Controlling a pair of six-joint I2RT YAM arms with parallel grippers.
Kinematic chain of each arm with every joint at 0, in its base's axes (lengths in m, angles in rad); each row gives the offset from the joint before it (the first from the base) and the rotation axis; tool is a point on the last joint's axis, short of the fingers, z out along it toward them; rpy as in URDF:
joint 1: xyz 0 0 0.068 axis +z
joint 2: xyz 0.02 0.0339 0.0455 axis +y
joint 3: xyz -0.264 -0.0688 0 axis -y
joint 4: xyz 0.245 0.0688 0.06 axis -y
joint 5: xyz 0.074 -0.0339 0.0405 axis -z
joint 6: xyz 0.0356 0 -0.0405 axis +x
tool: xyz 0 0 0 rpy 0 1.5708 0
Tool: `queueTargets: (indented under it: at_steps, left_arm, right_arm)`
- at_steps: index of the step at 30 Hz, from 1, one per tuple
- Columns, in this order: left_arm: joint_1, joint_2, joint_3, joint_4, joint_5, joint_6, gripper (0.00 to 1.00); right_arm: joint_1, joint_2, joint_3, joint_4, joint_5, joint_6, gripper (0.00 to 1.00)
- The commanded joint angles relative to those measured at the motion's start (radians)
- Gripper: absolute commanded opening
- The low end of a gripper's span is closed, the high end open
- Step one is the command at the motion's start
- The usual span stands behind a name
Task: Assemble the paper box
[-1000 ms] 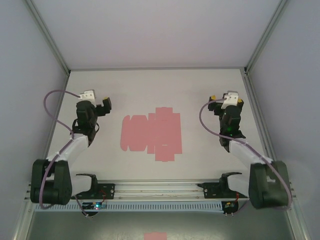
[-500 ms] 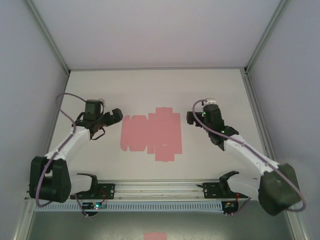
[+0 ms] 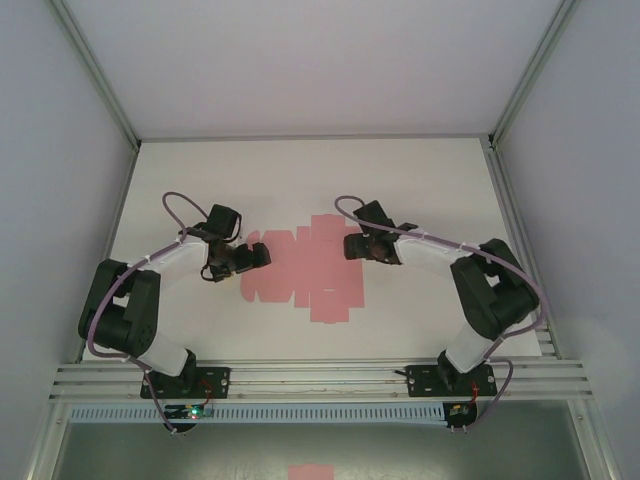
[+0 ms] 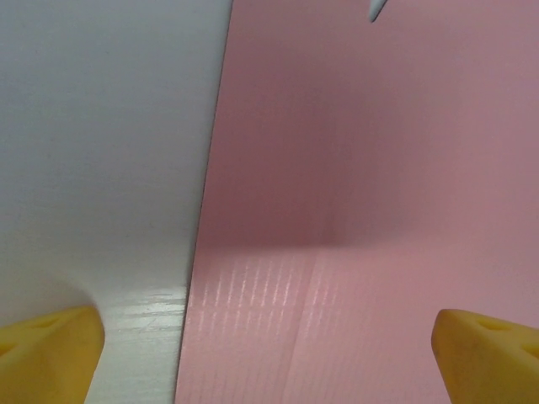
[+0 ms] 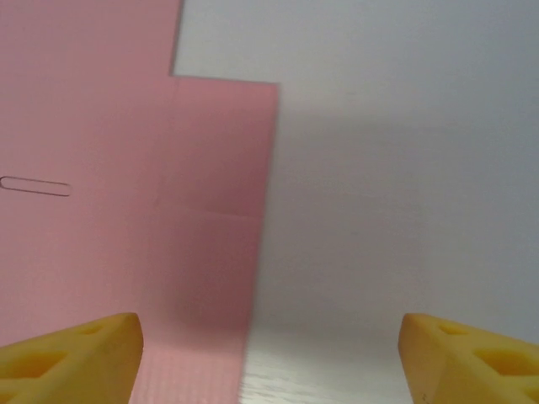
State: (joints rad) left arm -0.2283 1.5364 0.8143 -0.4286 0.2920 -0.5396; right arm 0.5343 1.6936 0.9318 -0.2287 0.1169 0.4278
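**Sheet flat, nothing folded; both pincers open at its side edges**

Near edge: the arm bases are bolted to the rail [image 3: 320,372]. A small pink offcut [image 3: 310,472] lies nearer than the rail, cropped by the frame, and is no part of the work.

Mid-table: the paper box [image 3: 305,265] lies as a flat die-cut sheet, roughly central on the table [image 3: 430,180], with its flaps spread and no panel raised. The left pincer [image 3: 248,258] is at the sheet's left end, by the rounded flaps. The right pincer [image 3: 356,246] is at the right edge, near the far corner. From above I cannot tell whether either touches the card.

Pincer state: both stand open with nothing clamped. In the left wrist view the yellow fingertips [image 4: 50,353] sit wide apart, one over bare table and one over card, straddling the sheet's edge. The right wrist view shows the same, mirrored.

Step in hand, as judged: approach to a first grasp or fold, with assembly proper not begun. The next move calls for getting a finger under a thin edge lying flush, or pinning one side while the other lifts. The sheet could slide.

Views compared: the top view gives the whole outline and both arms, but not the jaw gap. The wrist views give the gap and the alignment with the edge. The right wrist view also shows a narrow slot [image 5: 34,187] and a stepped edge.

Far side: the back wall [image 3: 320,70].
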Motion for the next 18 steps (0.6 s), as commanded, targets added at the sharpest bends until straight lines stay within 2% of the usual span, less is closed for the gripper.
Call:
queueTargets:
  at_steps: [1, 6, 18]
  left_arm:
    - [-0.005, 0.018, 0.014, -0.023, 0.035, -0.002, 1.00]
    - [-0.005, 0.039, 0.001, 0.055, 0.156, -0.013, 0.96]
    - [-0.016, 0.060, -0.025, 0.122, 0.301, -0.028, 0.93]
  right_arm:
    - [0.021, 0.058, 0.046, -0.020, -0.008, 0.028, 0.73]
    - [0.043, 0.101, 0.041, -0.010, -0.012, 0.054, 0.65]
    - [0.052, 0.115, -0.089, 0.109, -0.104, 0.105, 0.59]
